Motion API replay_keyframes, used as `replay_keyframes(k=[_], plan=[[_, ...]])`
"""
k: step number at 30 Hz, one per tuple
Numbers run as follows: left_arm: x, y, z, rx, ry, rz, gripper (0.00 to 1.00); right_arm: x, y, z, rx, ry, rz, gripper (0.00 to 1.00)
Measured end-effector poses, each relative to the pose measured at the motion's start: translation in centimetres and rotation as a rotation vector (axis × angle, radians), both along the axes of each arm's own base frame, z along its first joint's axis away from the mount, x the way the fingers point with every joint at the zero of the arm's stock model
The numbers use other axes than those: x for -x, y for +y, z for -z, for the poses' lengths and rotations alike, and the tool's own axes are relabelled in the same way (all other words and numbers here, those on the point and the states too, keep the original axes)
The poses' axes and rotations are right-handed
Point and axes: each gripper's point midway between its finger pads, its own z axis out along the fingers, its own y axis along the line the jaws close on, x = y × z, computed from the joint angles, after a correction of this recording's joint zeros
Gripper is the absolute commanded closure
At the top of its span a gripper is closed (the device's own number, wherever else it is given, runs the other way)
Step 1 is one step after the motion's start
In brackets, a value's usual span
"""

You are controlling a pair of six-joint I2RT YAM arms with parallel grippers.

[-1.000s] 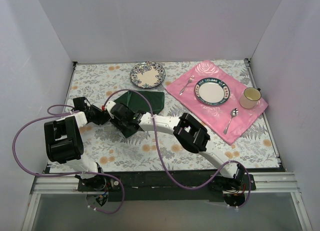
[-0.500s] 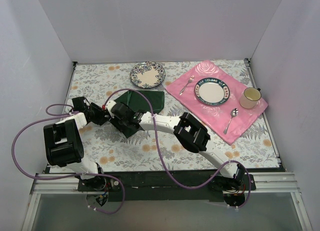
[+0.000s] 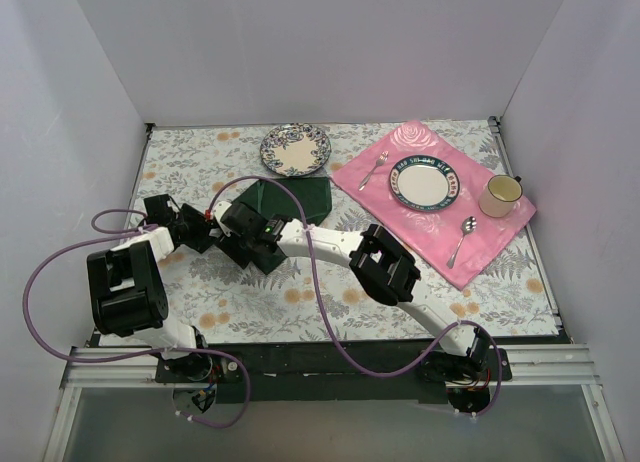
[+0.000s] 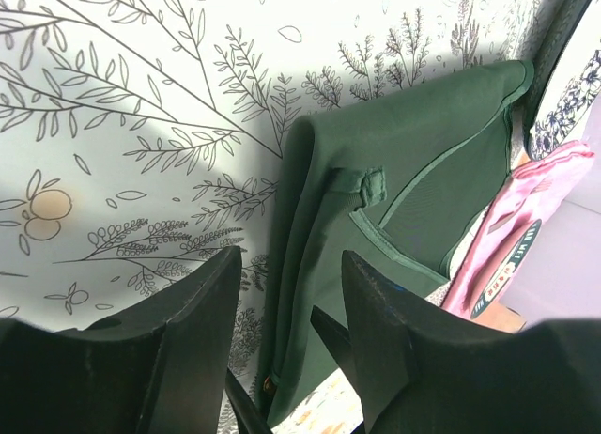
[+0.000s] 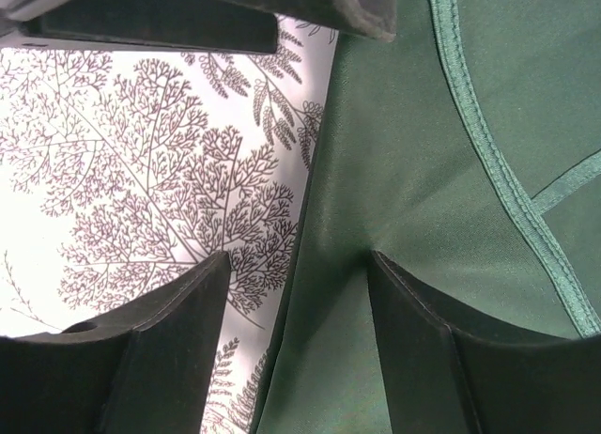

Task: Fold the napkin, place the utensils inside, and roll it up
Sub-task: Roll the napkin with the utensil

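Observation:
The dark green napkin (image 3: 300, 196) lies folded on the floral tablecloth left of centre. My left gripper (image 3: 207, 234) is at its near-left corner. In the left wrist view the gripper (image 4: 289, 265) is open, with the napkin's (image 4: 413, 162) thick folded edge running between the fingers. My right gripper (image 3: 236, 244) is close beside it. In the right wrist view it (image 5: 299, 260) is open and straddles the napkin's (image 5: 451, 124) left edge, one finger on the cloth and one on the table. No gold utensils show clearly; a small orange-gold glint (image 4: 269, 383) sits at the fold.
A floral plate (image 3: 295, 149) stands behind the napkin. At the right, a pink placemat (image 3: 430, 227) carries a plate (image 3: 425, 185), a mug (image 3: 501, 195), a silver fork (image 3: 374, 168) and a silver spoon (image 3: 463, 238). White walls enclose the table.
The right gripper has hardly moved along the napkin's edge. The left arm's elbow has drawn back a little. The napkin stays folded.

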Motion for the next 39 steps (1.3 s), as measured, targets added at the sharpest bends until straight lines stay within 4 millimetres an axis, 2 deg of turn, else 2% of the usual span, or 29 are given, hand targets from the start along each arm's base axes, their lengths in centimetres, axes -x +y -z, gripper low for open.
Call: replay_keyframes(k=[6, 10, 16, 19, 24, 28, 33, 39], plan=[[-0.3, -0.3, -0.1, 0.019, -0.011, 0.005, 0.55, 0.5, -0.4, -0.1, 0.023, 0.018, -0.011, 0.32], [-0.4, -0.3, -0.3, 0.023, -0.019, 0.007, 0.52, 0.6, -0.8, -0.4, 0.049, 0.012, -0.015, 0.31], [-0.4, -0.3, -0.6, 0.035, -0.014, -0.013, 0.49, 0.0, -0.6, -2.5, 0.065, -0.045, -0.016, 0.28], [-0.2, -0.2, -0.8, 0.042, -0.005, -0.032, 0.50, -0.2, -0.4, -3.1, 0.063, -0.070, -0.023, 0.32], [-0.1, 0.0, -1.0, 0.066, 0.008, -0.066, 0.58, 0.1, -0.5, -2.9, 0.077, -0.072, -0.036, 0.41], [-0.1, -0.3, -1.3, 0.097, 0.004, -0.058, 0.56, 0.4, -0.5, -2.7, 0.081, -0.067, -0.040, 0.43], [-0.1, -0.9, -1.4, 0.126, -0.005, -0.030, 0.55, 0.4, -0.6, -2.5, 0.084, -0.065, -0.039, 0.39], [0.0, -1.1, -1.3, 0.133, -0.002, -0.022, 0.55, 0.8, -1.5, -0.7, 0.116, -0.044, -0.036, 0.36]])
